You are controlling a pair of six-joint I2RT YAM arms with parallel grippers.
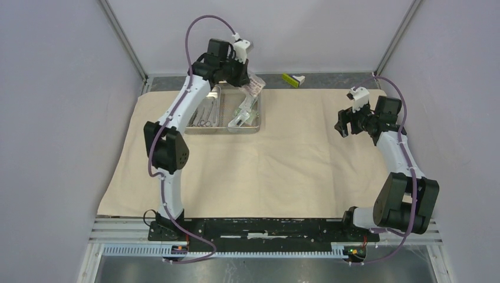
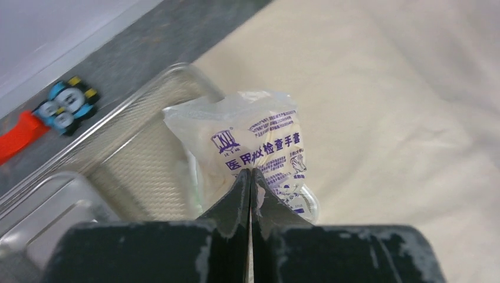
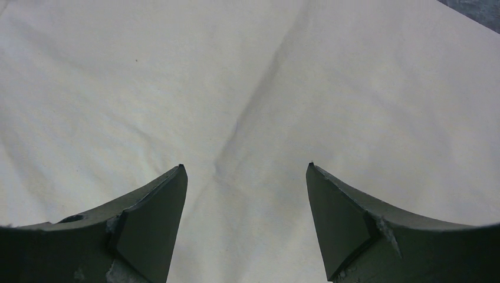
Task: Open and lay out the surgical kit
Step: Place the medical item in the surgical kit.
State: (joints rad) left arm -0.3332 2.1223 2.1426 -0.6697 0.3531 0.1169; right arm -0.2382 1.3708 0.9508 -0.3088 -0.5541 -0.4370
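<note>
1. Beige cloth wrap (image 1: 283, 171), one, lies opened flat over the tabletop (image 1: 336, 78), with both arms reaching above it.
2. One steel tray (image 1: 224, 131) stands on the far left part of the cloth. Thin metal instruments (image 1: 203, 117) lie in its left half and white packets (image 1: 244, 116) in its right half. Neither group can be counted with certainty.
3. Pinching: the left gripper (image 2: 250, 177) has its fingers pressed together on the lower edge of one sealed packet (image 2: 259, 132). The packet is held above the tray's far right corner, partly over the cloth.
4. Print on the held packet is purple-blue: a boxed logo and Chinese characters, of which "检查手套" is legible. The smaller lines are too fine to read.
5. Spread wide: the right gripper (image 3: 244, 171) holds and touches nothing. It hangs over bare, creased cloth near the right edge, well apart from the tray.
6. One yellow-green and white object (image 1: 293, 79) lies on the grey tabletop beyond the cloth's far edge. In the left wrist view, one blue, yellow and black piece (image 2: 66, 105) adjoins one orange piece (image 2: 16, 140) beyond the tray.
</note>
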